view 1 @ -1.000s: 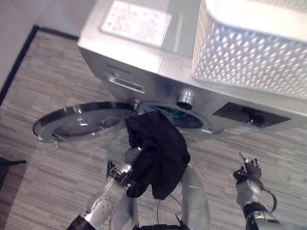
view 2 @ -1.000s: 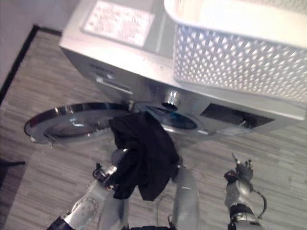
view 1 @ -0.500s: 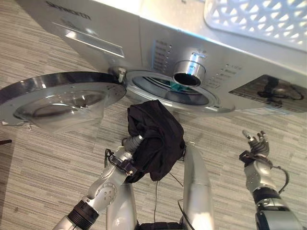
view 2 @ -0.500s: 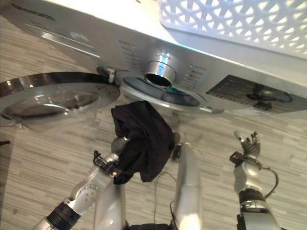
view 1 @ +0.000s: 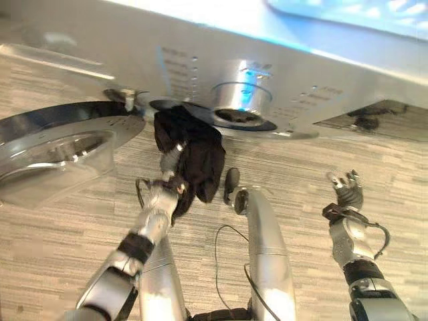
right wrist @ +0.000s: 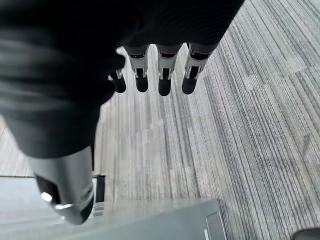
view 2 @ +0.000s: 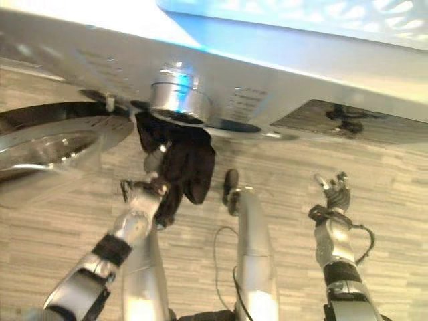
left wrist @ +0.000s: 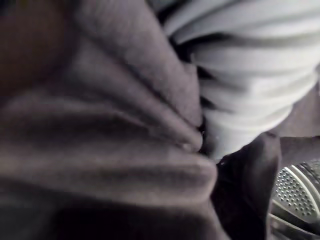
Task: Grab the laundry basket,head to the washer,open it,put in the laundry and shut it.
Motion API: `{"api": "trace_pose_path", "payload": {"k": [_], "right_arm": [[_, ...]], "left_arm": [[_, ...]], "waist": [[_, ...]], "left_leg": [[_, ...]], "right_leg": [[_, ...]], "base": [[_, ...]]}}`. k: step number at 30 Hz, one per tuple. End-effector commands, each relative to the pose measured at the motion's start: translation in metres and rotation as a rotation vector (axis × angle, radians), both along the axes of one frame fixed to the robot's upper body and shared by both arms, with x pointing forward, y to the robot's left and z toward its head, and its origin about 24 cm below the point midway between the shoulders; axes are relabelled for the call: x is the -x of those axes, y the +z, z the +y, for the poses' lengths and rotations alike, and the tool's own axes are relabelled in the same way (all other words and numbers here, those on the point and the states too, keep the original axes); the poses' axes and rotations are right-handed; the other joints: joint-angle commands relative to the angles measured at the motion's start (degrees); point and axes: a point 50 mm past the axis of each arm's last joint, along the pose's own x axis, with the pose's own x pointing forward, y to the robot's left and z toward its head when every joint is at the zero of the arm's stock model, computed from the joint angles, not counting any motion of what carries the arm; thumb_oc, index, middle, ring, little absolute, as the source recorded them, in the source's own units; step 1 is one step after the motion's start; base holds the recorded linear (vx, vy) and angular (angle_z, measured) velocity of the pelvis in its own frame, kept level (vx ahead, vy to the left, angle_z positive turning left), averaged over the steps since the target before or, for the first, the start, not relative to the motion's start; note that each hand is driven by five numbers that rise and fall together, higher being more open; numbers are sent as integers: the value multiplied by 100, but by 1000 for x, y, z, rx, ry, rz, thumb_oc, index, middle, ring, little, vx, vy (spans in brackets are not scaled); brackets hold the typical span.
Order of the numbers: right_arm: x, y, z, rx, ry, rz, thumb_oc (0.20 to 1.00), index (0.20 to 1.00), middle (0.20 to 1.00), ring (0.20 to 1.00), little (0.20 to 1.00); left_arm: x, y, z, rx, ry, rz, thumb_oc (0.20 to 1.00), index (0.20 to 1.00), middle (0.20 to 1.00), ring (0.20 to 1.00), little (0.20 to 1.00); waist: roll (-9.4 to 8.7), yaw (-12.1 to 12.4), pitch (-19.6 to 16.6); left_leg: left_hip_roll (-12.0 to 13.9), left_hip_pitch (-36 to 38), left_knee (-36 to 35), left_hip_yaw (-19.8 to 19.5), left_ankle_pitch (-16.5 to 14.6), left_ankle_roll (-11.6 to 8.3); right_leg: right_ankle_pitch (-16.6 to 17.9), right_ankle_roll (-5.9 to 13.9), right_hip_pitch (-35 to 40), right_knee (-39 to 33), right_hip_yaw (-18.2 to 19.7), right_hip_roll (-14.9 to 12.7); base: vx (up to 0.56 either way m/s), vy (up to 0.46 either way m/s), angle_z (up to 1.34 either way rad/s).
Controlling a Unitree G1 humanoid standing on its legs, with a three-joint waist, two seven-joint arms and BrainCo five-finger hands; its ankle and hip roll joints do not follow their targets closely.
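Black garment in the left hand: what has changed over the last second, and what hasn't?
The left hand has carried the black garment down to the washer's opening; its top edge now reaches the rim. The camera has also tipped down closer. The door stays swung open, and the right hand stays raised, fingers relaxed and empty.

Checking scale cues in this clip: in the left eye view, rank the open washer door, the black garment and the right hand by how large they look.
1. Washer door
2. Black garment
3. Right hand
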Motion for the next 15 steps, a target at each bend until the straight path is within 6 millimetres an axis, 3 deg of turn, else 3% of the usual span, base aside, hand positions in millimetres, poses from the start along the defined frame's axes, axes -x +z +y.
{"api": "trace_pose_path", "payload": {"k": [1, 5, 6, 7, 8, 9, 10, 11, 12, 13, 15], "right_arm": [[43, -30, -17, 6, -42, 75, 1000, 1000, 1000, 1000, 1000], [65, -66, -17, -33, -86, 236, 1000, 1000, 1000, 1000, 1000], [63, -65, -17, -33, -84, 232, 1000, 1000, 1000, 1000, 1000], [76, -87, -20, -27, -112, 373, 1000, 1000, 1000, 1000, 1000], [73, -86, -19, -29, -108, 367, 1000, 1000, 1000, 1000, 1000], [84, -99, -23, -38, -137, 452, 1000, 1000, 1000, 1000, 1000], [82, -98, -22, -41, -135, 447, 1000, 1000, 1000, 1000, 1000], [83, -101, -23, -44, -135, 467, 1000, 1000, 1000, 1000, 1000], [88, -104, -26, -45, -142, 488, 1000, 1000, 1000, 1000, 1000], [87, -103, -25, -49, -139, 484, 1000, 1000, 1000, 1000, 1000], [93, -106, -27, -61, -149, 492, 1000, 1000, 1000, 1000, 1000]], "left_arm": [[-9, 16, 16, 35, 118, -43, 200, 200, 200, 200, 200], [-33, 47, 73, 181, 344, 14, 200, 200, 200, 200, 200], [-34, 49, 75, 182, 345, 10, 200, 200, 200, 200, 200], [-35, 88, 117, 212, 499, -12, 200, 200, 200, 200, 200], [-35, 92, 119, 212, 501, -19, 200, 200, 200, 200, 200], [-29, 127, 143, 197, 595, -58, 200, 200, 200, 200, 200], [-29, 131, 144, 196, 596, -62, 200, 200, 200, 200, 200], [-23, 155, 153, 182, 632, -108, 200, 200, 200, 200, 200], [-10, 196, 165, 186, 671, -208, 200, 200, 200, 200, 200], [-10, 199, 165, 185, 671, -212, 200, 200, 200, 200, 200], [3, 235, 166, 201, 677, -316, 200, 200, 200, 200, 200]], "waist": [[-148, -118, -571], [-314, -369, -735], [-317, -377, -726], [-372, -541, -880], [-386, -548, -865], [-413, -639, -977], [-425, -635, -968], [-442, -670, -1006], [-475, -723, -1053], [-482, -716, -1048], [-474, -733, -1063]], "left_leg": [[68, 27, 226, 63, -394, 128], [258, -81, 441, 86, -538, 119], [264, -98, 453, 87, -546, 118], [405, -171, 588, 124, -631, 102], [417, -198, 605, 126, -640, 100], [518, -272, 717, 146, -684, 112], [533, -301, 737, 145, -694, 111], [598, -368, 814, 157, -724, 119], [672, -504, 997, 142, -782, 155], [687, -544, 1029, 130, -796, 156], [759, -674, 1201, 112, -873, 182]], "right_leg": [[-442, 598, 113, 0, 41, -1], [-449, 671, 47, 30, 49, 115], [-453, 671, 29, 39, 51, 118], [-446, 711, -82, 93, 44, 186], [-447, 710, -110, 104, 48, 195], [-400, 736, -185, 117, 5, 255], [-399, 736, -213, 125, 6, 267], [-377, 760, -284, 153, -30, 304], [-340, 793, -376, 206, -67, 352], [-343, 793, -408, 222, -72, 363], [-347, 819, -490, 269, -136, 364]], "base": [[53, 81, -42], [59, 18, -43], [68, 79, -20], [52, 67, -19], [69, 104, -26], [27, 37, -33], [34, 57, -47], [22, 27, -44], [22, 28, -46], [23, 7, -37], [40, 3, -28]]}}
